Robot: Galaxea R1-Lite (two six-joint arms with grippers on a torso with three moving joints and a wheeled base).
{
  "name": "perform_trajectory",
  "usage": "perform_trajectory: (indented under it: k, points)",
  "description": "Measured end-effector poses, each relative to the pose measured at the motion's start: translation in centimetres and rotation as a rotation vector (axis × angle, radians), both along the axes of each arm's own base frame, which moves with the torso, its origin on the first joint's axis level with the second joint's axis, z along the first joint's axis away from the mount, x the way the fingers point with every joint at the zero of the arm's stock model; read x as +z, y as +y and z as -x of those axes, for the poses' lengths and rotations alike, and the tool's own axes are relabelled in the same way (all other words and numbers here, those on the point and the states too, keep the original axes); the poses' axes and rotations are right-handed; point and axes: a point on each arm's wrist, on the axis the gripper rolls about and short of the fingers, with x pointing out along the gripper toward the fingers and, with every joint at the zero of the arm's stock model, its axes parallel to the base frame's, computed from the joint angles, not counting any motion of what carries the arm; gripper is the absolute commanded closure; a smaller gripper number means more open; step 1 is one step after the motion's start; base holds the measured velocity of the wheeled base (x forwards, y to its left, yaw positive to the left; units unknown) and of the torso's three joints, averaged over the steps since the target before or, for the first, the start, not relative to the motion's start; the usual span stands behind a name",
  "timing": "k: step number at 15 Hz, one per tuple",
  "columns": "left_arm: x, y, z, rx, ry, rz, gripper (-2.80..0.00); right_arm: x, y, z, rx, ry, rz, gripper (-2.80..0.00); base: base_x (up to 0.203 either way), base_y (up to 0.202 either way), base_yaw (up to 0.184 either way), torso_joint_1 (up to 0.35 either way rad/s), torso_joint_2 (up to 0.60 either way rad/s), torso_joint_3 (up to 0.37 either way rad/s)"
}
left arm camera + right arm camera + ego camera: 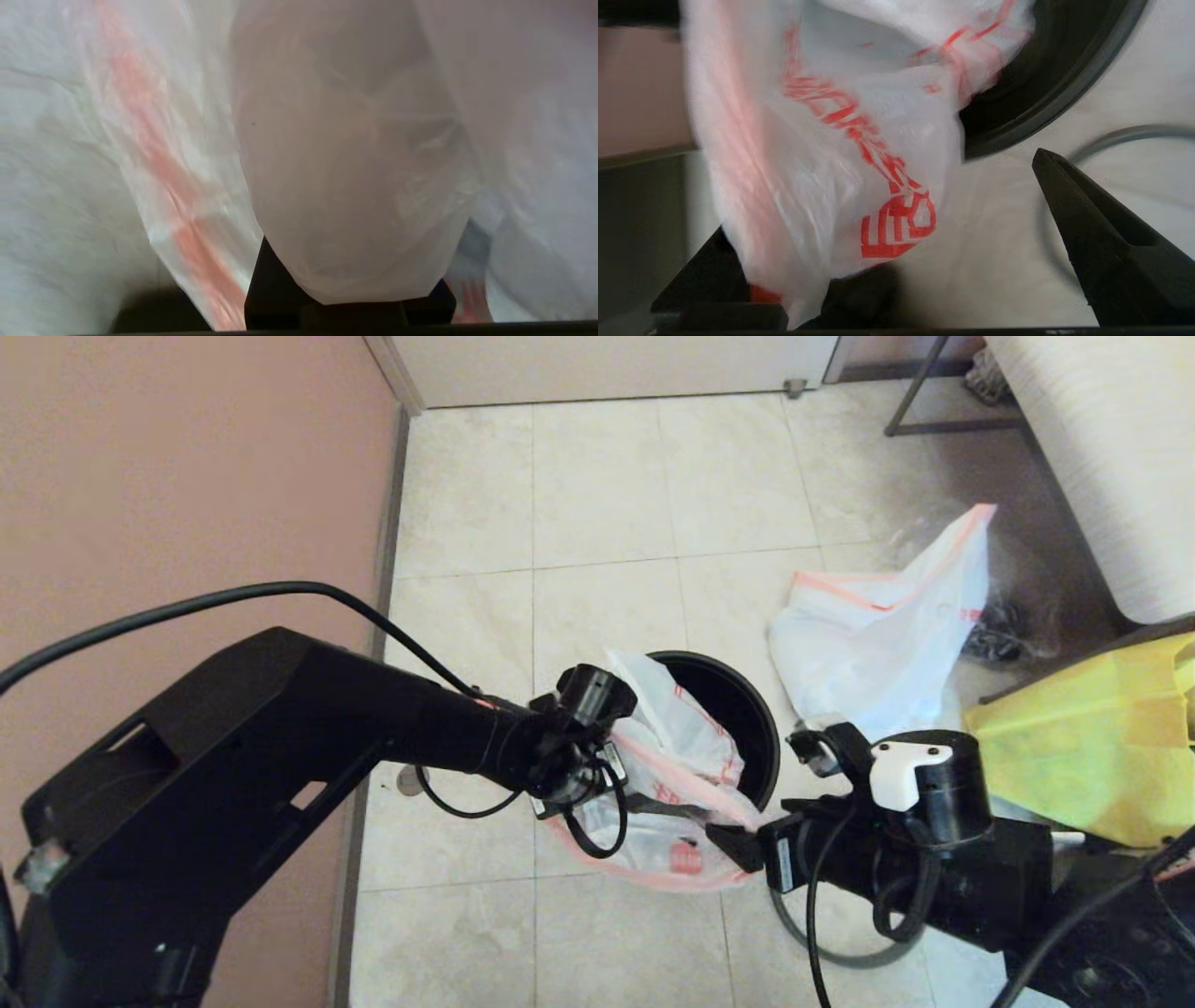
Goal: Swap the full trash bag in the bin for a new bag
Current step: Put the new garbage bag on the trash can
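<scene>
Bin on tiled floor

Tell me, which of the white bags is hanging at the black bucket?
The new bag, thin with bold red print, draped at the bin. The full trash bag sits bulging on the floor apart.

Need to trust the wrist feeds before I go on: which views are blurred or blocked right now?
Head view: sharp, the bin and the new bag are readable. Left wrist view: almost entirely filled by bag plastic pressed close, soft, only some floor and the black fingertips also legible. Right wrist view: motion blur smears the red print and the bin rim.
</scene>
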Motion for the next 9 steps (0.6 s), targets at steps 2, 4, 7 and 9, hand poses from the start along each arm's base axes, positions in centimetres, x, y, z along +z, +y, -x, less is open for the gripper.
perform_trajectory:
  k: [2,4,7,9]
  points:
    - [0.2,0.5,-0.5,0.043,-0.026,-0.017,0.0,1.1,-0.7,1.2,0.064,0.038,-0.061,-2.8,0.0,0.0,0.0,0.0,0.0,0.0]
    - [0.2,1.1,-0.9,0.063,-0.029,-0.014,0.0,1.6,-1.3,2.2,0.128,0.062,-0.096,-2.8,0.0,0.0,0.0,0.0,0.0,0.0]
    - [0.2,1.5,-1.3,0.089,-0.03,-0.009,0.0,2.2,-2.1,3.0,0.198,0.084,-0.15,-2.8,0.0,0.0,0.0,0.0,0.0,0.0]
    - [0.1,1.8,-1.4,0.099,-0.029,-0.012,0.0,2.5,-2.5,3.1,0.208,0.079,-0.161,0.0,0.0,0.0,0.0,0.0,0.0,0.0]
